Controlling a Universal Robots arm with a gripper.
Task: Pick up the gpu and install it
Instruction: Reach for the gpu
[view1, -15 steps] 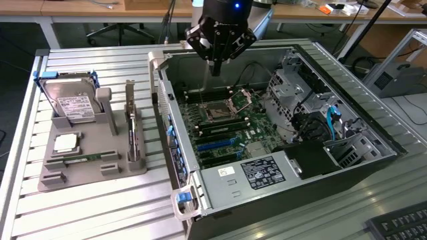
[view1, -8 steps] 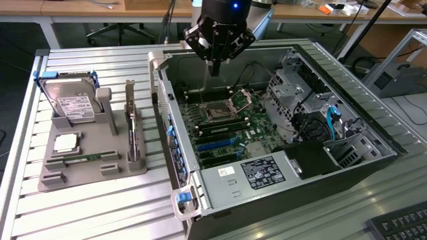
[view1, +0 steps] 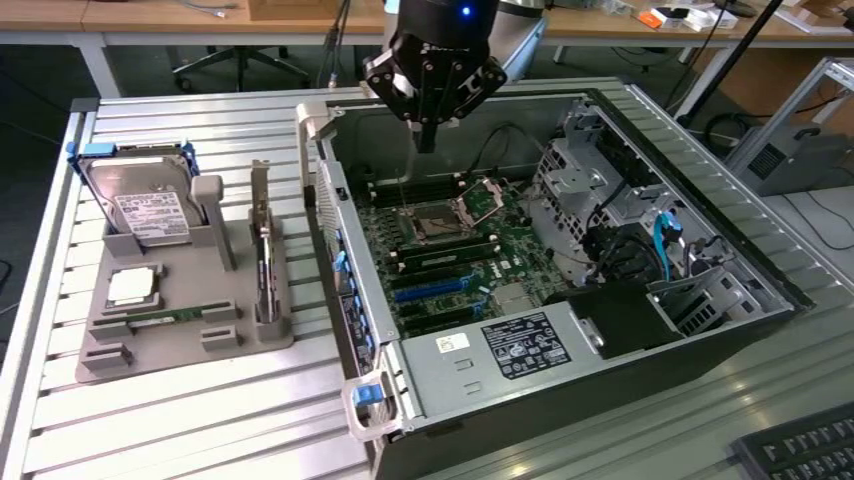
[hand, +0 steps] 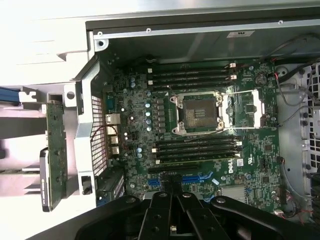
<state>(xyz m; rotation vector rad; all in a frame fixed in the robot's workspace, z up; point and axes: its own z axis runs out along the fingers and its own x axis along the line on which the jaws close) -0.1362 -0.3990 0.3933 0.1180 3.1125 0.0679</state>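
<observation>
Above the open computer case (view1: 601, 400), near its twelve-o'clock wall in the exterior view, the claw (view1: 424, 143) is hanging with its tips pressed together, gripping nothing. Free room is showing over the main board (view1: 454, 250); metal cages (view1: 587, 190) are crowding three o'clock. The graphics card (view1: 267, 255) is standing on edge in the gray stand (view1: 154, 350), outside the case wall, between seven and eight o'clock from the claw, well apart.

Black pincer (view1: 426, 140), green motherboard (hand: 131, 146), silver ribbed table (view1: 187, 430).
</observation>
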